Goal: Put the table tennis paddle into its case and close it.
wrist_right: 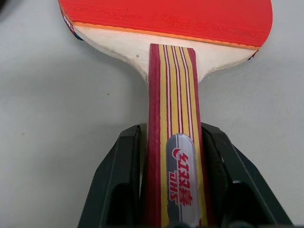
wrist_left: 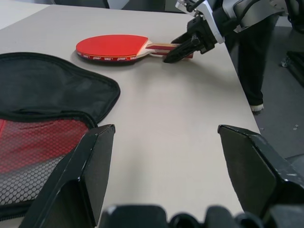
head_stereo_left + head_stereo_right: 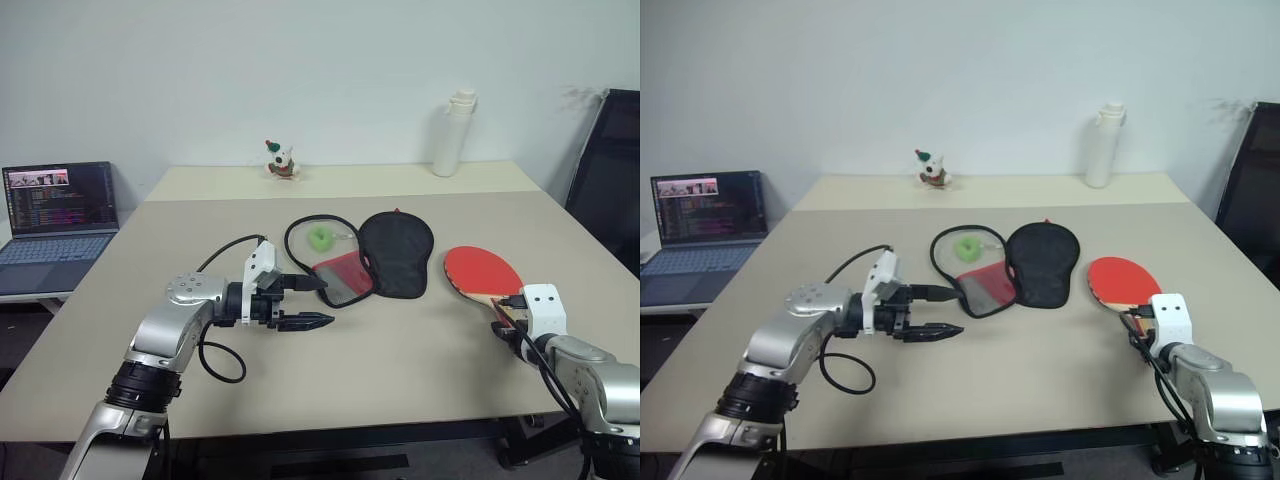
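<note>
A plain white wall (image 3: pixel 300 70) stands behind the beige table (image 3: pixel 420 370). Left of the table, an open laptop (image 3: pixel 58 215) sits on a lower surface. A black chair (image 3: pixel 612 190) stands at the table's right.

Beige table (image 3: pixel 400 370) bearing opened case (image 3: pixel 375 262), paddle (image 3: pixel 482 270), white bottle (image 3: pixel 453 134), small figurine (image 3: pixel 281 160).
</note>
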{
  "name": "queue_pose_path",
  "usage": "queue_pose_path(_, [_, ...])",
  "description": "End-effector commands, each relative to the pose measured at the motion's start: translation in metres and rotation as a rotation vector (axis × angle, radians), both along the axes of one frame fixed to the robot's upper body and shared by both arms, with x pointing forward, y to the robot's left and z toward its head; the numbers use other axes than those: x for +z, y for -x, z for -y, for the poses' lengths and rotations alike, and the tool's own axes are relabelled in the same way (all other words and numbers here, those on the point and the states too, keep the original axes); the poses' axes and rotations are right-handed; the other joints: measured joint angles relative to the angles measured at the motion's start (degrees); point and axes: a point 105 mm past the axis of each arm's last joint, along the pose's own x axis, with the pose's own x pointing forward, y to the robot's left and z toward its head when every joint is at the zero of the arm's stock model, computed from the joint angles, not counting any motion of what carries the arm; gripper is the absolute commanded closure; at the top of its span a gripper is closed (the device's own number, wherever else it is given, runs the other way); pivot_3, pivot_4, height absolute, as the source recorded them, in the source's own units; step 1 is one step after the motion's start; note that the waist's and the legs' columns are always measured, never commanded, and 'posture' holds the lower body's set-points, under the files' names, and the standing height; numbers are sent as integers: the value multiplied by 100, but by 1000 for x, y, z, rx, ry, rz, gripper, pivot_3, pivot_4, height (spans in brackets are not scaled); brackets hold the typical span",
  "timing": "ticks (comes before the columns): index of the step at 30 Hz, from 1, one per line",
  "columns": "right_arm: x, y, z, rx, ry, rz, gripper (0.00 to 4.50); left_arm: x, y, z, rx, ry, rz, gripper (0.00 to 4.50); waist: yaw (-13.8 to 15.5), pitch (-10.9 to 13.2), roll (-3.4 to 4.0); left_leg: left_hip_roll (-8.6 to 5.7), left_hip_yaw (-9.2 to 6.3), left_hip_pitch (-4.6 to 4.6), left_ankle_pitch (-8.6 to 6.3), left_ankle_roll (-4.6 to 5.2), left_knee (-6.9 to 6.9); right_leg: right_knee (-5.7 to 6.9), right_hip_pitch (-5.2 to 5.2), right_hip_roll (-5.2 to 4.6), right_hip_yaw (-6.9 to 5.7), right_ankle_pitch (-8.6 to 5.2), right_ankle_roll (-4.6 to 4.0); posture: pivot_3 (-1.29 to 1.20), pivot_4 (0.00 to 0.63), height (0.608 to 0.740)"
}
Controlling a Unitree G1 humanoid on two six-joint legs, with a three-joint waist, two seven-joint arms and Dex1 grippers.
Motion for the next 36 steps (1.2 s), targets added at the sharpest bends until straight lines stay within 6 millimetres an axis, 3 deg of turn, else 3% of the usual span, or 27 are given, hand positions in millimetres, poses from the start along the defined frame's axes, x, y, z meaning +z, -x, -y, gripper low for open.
queue_pose_path(1, [9, -10, 5, -12, -23, 22, 2739, 9, -1, 0, -3, 5, 43, 708, -9, -1, -1, 0, 0, 3, 0, 0, 1, 1, 1, 0, 1, 1, 2, 0, 150, 740])
queue_pose_path(10, [27, -32, 11, 28, -50, 62, 2739, 7, 2, -2, 0, -1, 33, 708, -1, -1, -1, -2, 11, 4, 0, 0, 10, -5, 7, -4, 7, 18, 15, 0, 150, 740])
queue_pose_path(13, [24, -30, 12, 43, -36, 42, 2115, 7, 2, -3, 6, -1, 34, 708, -1, -1, -1, -2, 10, -1, 0, 0, 8, -10, 4, -5, 8, 18, 15, 0, 150, 740])
queue_pose_path(19, [19, -24, 1, 93, -40, 14, 30, 7, 3, -5, 7, -3, 35, 708, 6, -1, -1, -1, 9, -2, 0, 0, 5, -11, 3, -5, 5, 18, 15, 0, 150, 740])
queue_pose_path(36, [12, -52, 18, 5, -43, 20, 30, 25, 2, -11, -70, -74, 88, 708, 8, -1, -2, -5, 16, -3, 0, 0, 6, -14, 4, -8, 6, 18, 15, 0, 150, 740])
